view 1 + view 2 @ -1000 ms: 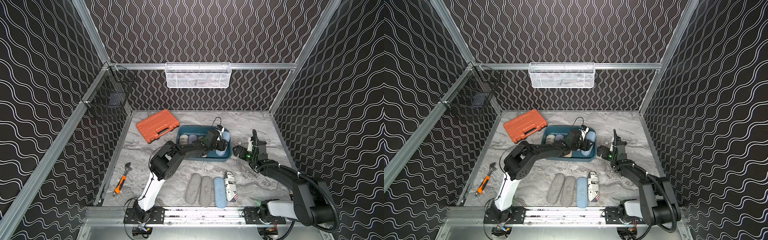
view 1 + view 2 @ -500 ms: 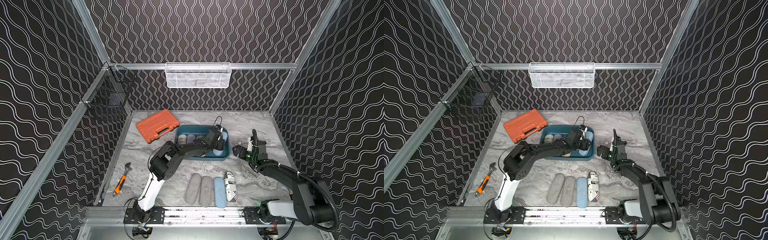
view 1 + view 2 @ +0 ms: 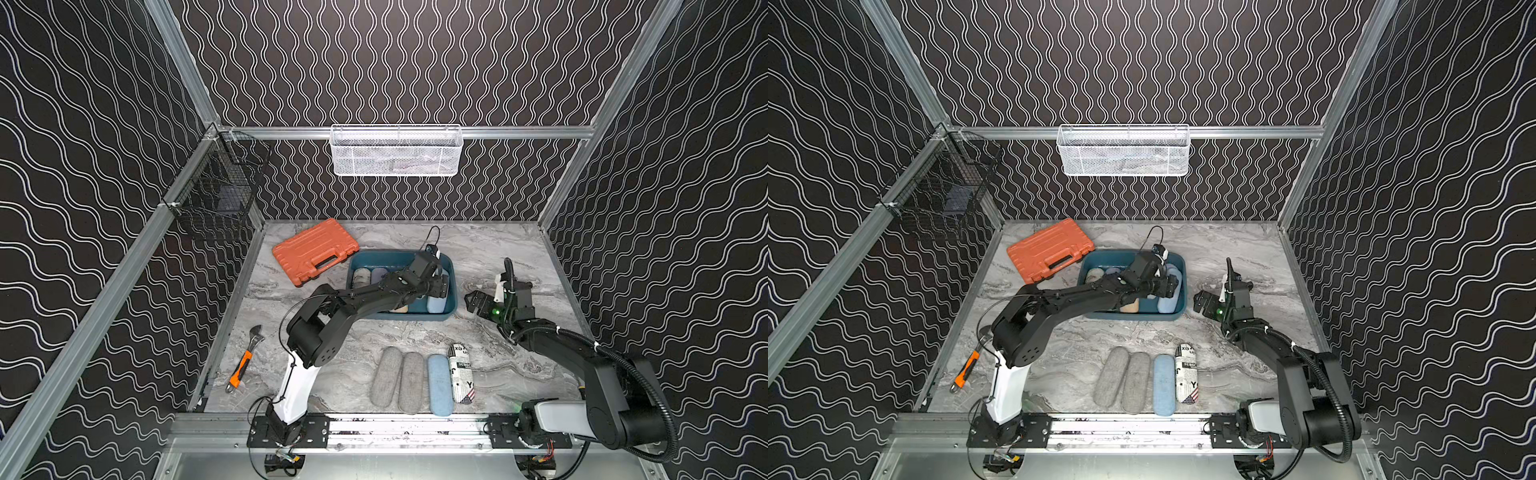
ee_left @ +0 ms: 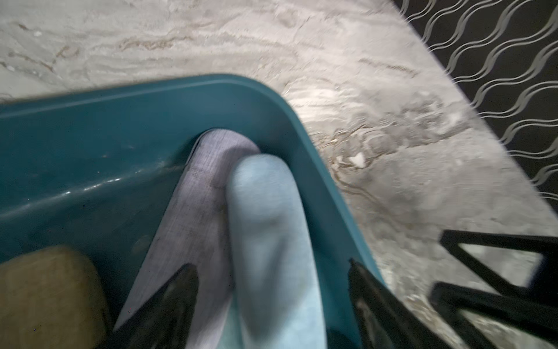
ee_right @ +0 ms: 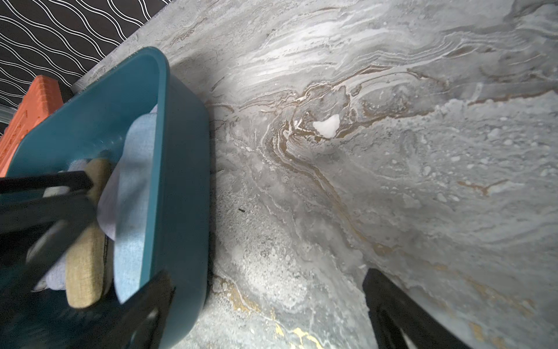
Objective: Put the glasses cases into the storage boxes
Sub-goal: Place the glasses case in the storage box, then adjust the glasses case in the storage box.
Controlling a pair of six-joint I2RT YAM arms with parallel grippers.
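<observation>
Wavy-lined black walls enclose a marble tabletop holding the tray.

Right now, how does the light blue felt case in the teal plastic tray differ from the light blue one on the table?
The tray's blue case touches a lavender case in the teal tray; the table's blue case lies between a grey case and a newspaper-printed case. The left gripper straddles only the former. Both are oblong.
</observation>
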